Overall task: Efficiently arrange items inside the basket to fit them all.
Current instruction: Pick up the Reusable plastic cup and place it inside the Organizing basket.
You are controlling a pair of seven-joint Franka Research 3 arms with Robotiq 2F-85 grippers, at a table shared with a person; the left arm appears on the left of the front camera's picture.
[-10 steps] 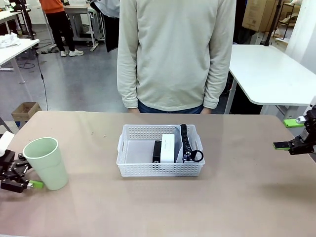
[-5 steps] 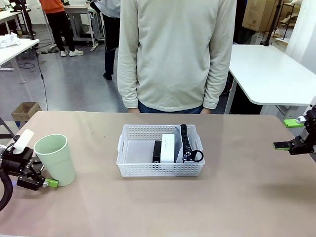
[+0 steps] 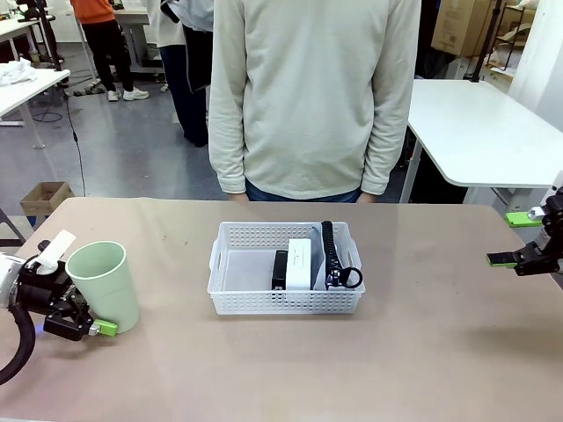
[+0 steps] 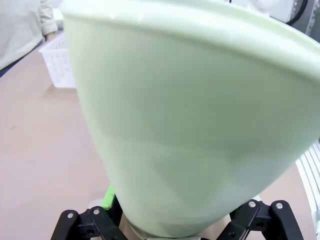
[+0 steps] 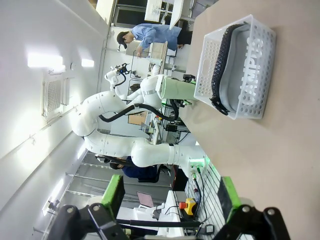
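Left gripper: the left gripper (image 3: 75, 323) was at the table's left edge, its fingers open on either side of the pale green cup (image 3: 106, 283), near the base; a green pad showed at the cup's lower right in the front view.
Cup: upright, mouth up, on the table (image 3: 264, 369), well left of the basket; in the left wrist view the cup (image 4: 190, 125) sat between the black finger links, very close to the lens.
Right gripper: the right gripper (image 3: 519, 237) hung at the table's right edge, well apart from the basket, fingers spread wide with nothing between them; in the right wrist view the green pads (image 5: 114, 192) stood far apart.
Basket: the white perforated basket (image 3: 237, 294) sat mid-table, in front of the person; left half bare.
Pouch: the grey "CAMPUS" pouch (image 5: 247, 70) stood on edge against the basket's right wall, black zipper up; the lettering was readable from the right wrist view.
Box: the white rectangular box (image 3: 300, 262) was in the basket, just left of the pouch.
Slab: the small black slab (image 3: 280, 267) was touching the box's left side, on edge.
Person: the person (image 3: 312, 97) stood at the far side, arms hanging, hands away from the table.
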